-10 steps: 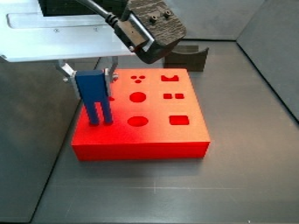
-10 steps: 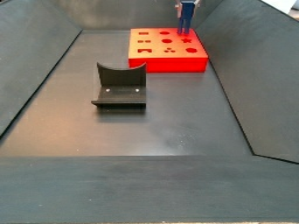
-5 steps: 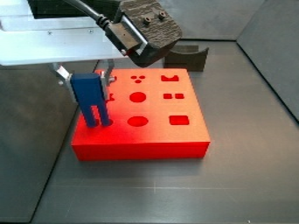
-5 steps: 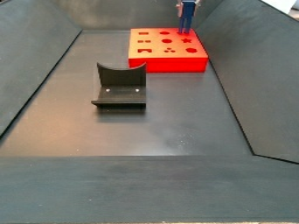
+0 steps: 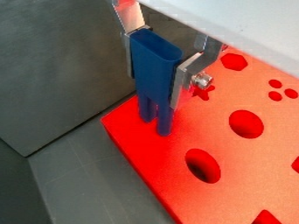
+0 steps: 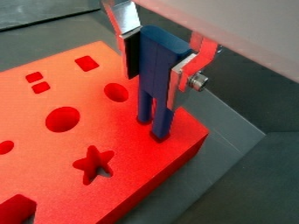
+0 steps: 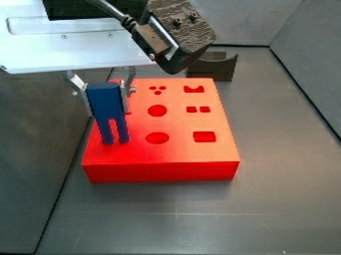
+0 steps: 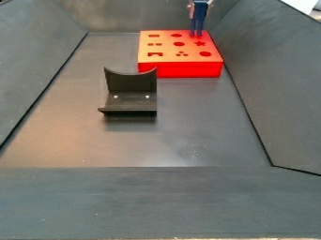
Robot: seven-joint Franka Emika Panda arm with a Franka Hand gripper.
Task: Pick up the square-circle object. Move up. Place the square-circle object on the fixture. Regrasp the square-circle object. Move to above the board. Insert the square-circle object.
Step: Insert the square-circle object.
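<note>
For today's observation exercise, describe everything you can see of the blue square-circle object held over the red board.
The square-circle object is a smooth, matte blue block, plastic by its look, with a flat wide upper body and two narrower prongs pointing down. It stands upright, clamped at its upper body between the silver fingers of the tool. Its prongs reach down to the top of the red board, near one edge; whether they touch or enter a hole cannot be told.

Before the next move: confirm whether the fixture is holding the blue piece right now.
No: the fixture stands bare, while the gripper holds the square-circle object upright at the board.
</note>
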